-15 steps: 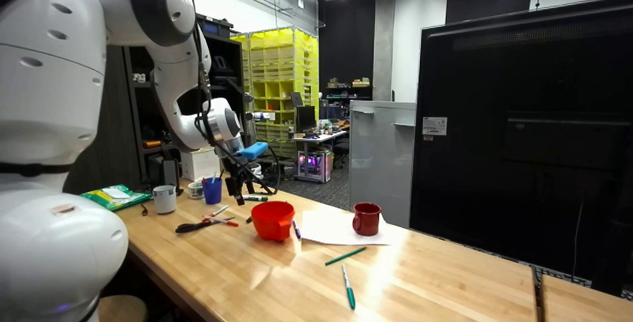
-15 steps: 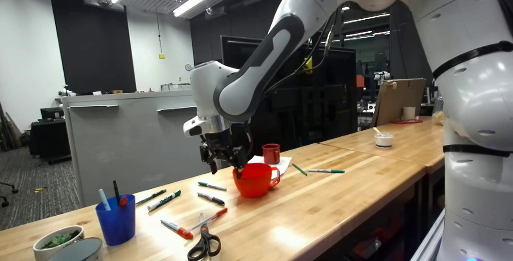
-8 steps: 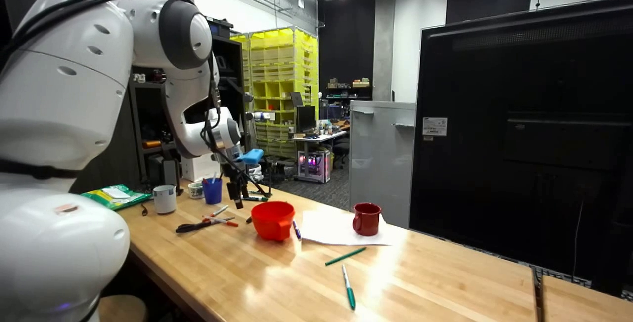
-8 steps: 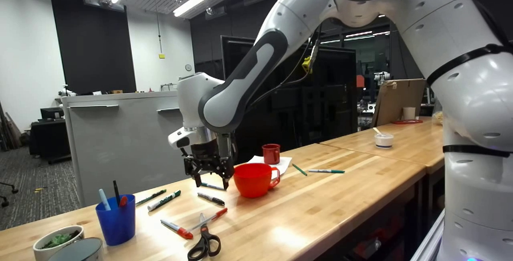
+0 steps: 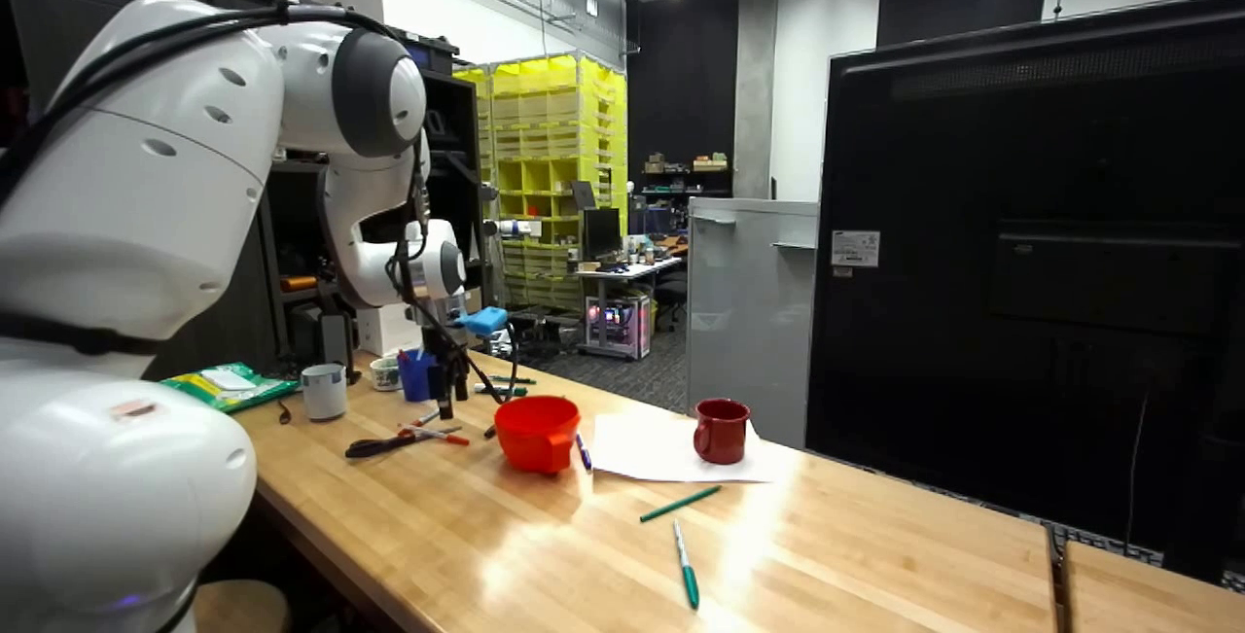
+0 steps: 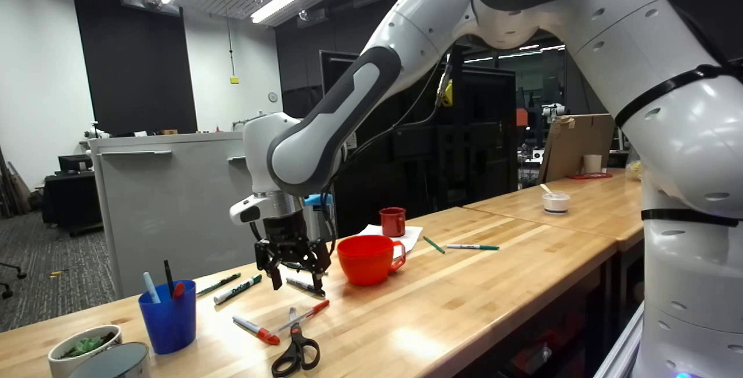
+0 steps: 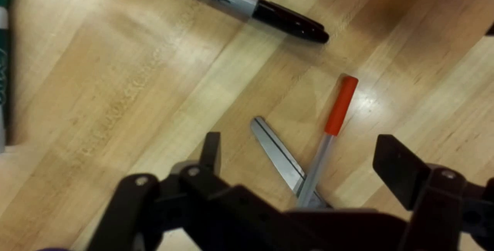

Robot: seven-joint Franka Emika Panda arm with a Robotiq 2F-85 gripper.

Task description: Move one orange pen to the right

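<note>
The orange pen has an orange-red cap and a clear barrel. It lies on the table, crossing over the scissors' blades, in both exterior views (image 5: 455, 439) (image 6: 318, 308). In the wrist view its cap (image 7: 341, 106) points up and away, and the barrel's lower end is hidden behind the gripper. My gripper (image 6: 297, 288) is open and empty, pointing down above the table just beyond the pen; it also shows in an exterior view (image 5: 453, 406). In the wrist view the pen's barrel lies between the two spread fingers (image 7: 299, 158), below them and not touched.
Black-handled scissors (image 6: 297, 352) lie under the pen. A red-capped marker (image 6: 255, 330) lies beside it. A black marker (image 6: 306, 287) and green markers (image 6: 238, 290) are close by. A red bowl (image 6: 367, 262) and a blue pen cup (image 6: 168, 326) stand on either side.
My gripper has moved down and away from the red bowl, toward the pen and scissors. It has turned a little and stays open. The objects on the table have not moved.
</note>
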